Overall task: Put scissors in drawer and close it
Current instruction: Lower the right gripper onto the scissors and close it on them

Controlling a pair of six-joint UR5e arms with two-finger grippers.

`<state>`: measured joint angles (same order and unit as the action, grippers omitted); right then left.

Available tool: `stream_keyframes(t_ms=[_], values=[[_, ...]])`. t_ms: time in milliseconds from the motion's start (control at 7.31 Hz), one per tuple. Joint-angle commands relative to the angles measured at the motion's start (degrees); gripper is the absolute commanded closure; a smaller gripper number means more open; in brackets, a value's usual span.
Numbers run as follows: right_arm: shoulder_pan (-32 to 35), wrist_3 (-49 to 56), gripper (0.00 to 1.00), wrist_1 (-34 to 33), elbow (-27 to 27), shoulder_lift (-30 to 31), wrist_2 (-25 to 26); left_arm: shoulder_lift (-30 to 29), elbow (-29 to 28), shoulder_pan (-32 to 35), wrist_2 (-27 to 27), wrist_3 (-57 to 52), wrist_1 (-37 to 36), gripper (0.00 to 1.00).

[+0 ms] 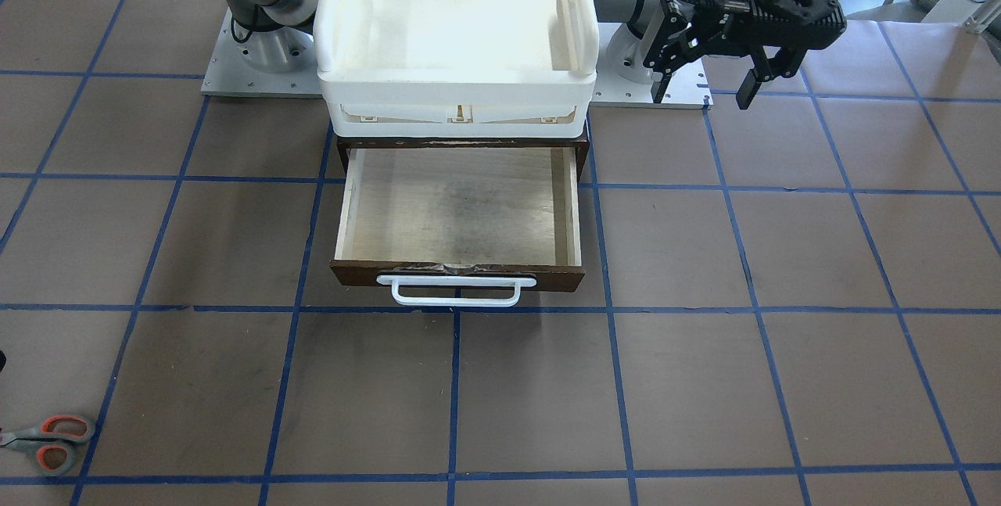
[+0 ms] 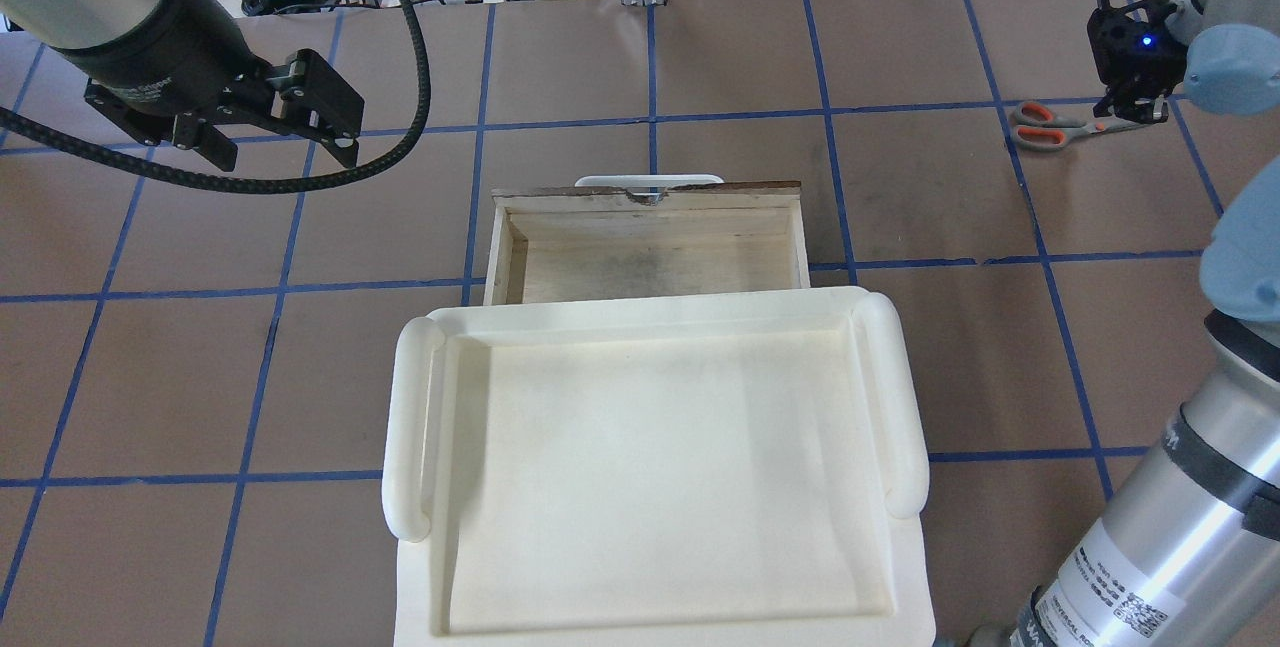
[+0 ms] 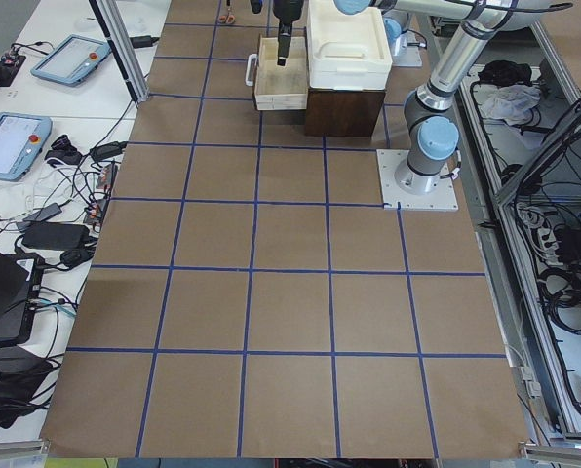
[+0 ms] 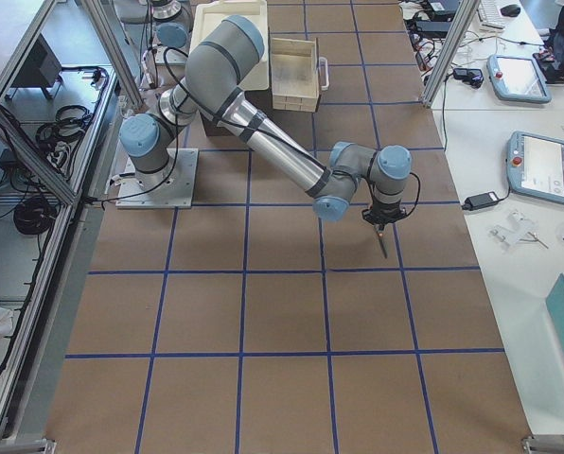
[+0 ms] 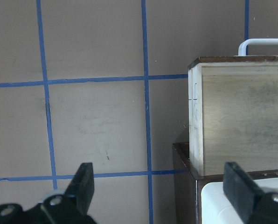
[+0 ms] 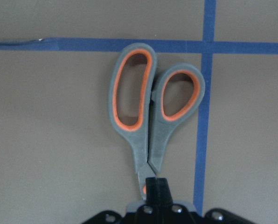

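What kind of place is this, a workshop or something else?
Probably a robotics lab. The left arm and right arm are mounted on a table marked with a blue tape grid, and control tablets and cables sit on the side bench.

Near right arm outstretched over the table, open drawer beyond.

Overhead looked forward-down from robot's edge; front-facing looked back steeply from opposite edge; both shared drawer. Side views, far, looked along table from each end. Wrist views close: left by drawer, right over scissors.
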<state>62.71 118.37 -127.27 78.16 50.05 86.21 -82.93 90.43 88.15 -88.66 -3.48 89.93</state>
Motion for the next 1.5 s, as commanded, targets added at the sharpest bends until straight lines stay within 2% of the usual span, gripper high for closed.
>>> stream_keyframes(t_ms=[0,137,410,684,1231,1368], values=[[0.04,0.55,0.69,-1.13,0.42,-0.03,-0.08,-0.13,0.0,0.0,-0.02,-0.03,-0.19,0.0],[0.13,2.81,0.17,-1.22,0.33,-0.3,-0.51,-0.13,0.0,0.0,0.06,-0.03,-0.19,0.0],[0.13,4.76,0.0,-4.63,-0.02,-2.05,-0.78,0.22,0.0,0.0,-0.11,-0.03,-0.19,0.0],[0.13,8.35,0.05,-4.48,0.42,-2.93,-0.86,0.83,0.0,0.0,-0.2,-0.03,0.15,0.0],[0.13,7.41,0.06,-2.2,0.59,-3.29,-0.78,0.32,0.88,-0.09,-0.2,-0.03,-0.28,0.0],[0.13,6.36,0.11,-1.41,0.59,-3.29,-0.78,0.83,0.97,-0.09,-0.29,-0.12,-0.2,0.0]])
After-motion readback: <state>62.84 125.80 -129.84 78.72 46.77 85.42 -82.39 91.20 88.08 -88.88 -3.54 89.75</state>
